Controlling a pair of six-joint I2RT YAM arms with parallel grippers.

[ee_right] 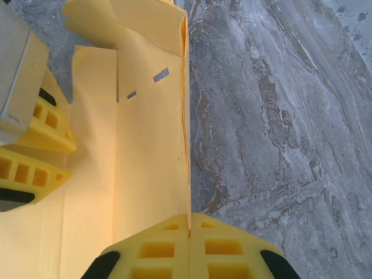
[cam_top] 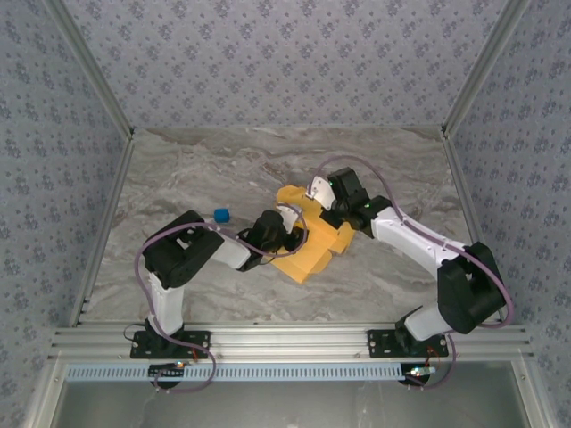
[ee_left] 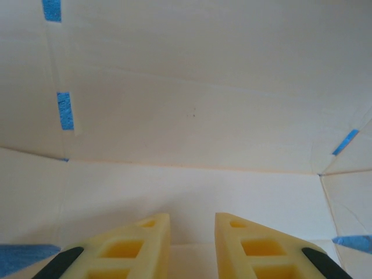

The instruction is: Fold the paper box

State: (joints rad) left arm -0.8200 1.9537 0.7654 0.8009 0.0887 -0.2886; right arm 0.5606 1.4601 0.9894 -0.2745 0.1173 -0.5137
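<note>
Now the paper box (cam_top: 312, 254), partly folded, lies near the middle of the tabletop (cam_top: 196, 169), well apart from every edge. The right jaws are closed tight on the thin top edge of one raised wall. The left jaws stand slightly apart inside the box and grip nothing.

Yellow-orange paper box (cam_top: 312, 254), its inside seemingly paler cream; grey-veined marble table (cam_top: 205, 169); small blue object (cam_top: 221, 215).
</note>
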